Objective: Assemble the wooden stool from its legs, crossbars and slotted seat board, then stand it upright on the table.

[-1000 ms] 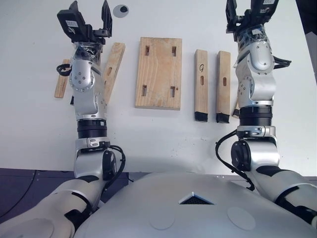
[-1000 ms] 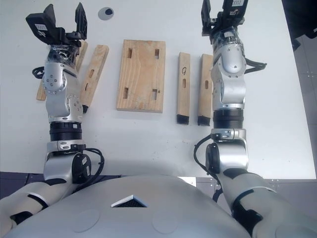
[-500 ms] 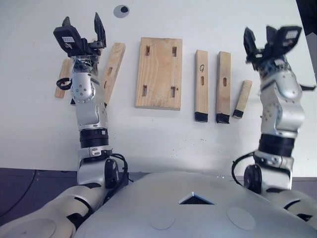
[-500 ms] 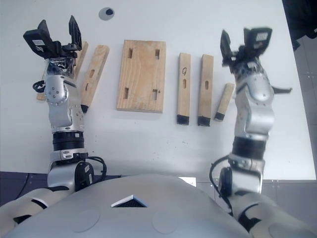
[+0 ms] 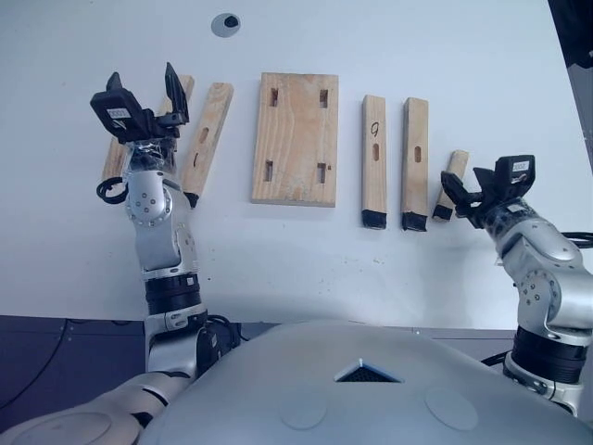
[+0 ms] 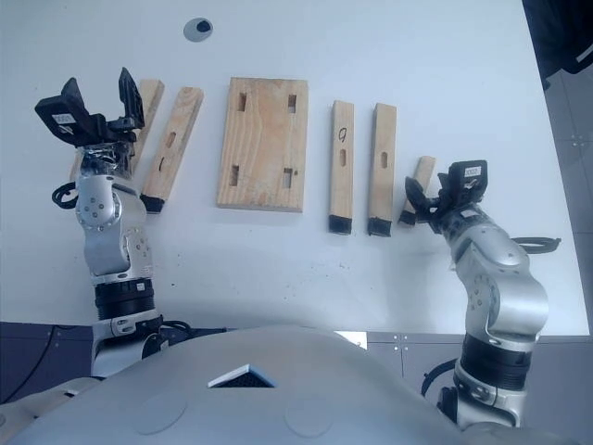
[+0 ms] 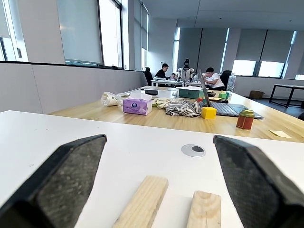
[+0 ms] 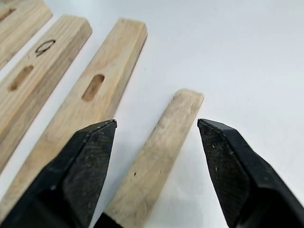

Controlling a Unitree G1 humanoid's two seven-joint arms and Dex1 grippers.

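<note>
Right tool [image 8: 156, 123] spread, straddling the short crossbar [image 5: 453, 172], which lies flat on the surface [image 5: 482, 56] just beside the outer right leg [image 5: 416, 158]. Contact unclear. Left tool [image 5: 144, 88] spread, empty. Crossbar likely light, stiff, non-slippery: pinch narrow sides, mid-length.

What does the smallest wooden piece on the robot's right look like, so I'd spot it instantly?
Find the wide seat board with four slots, mid-table. To the robot's right lie two long slotted legs; just past them is the crossbar. Unlike them, it is short, thin, unslotted and slightly tilted.
</note>
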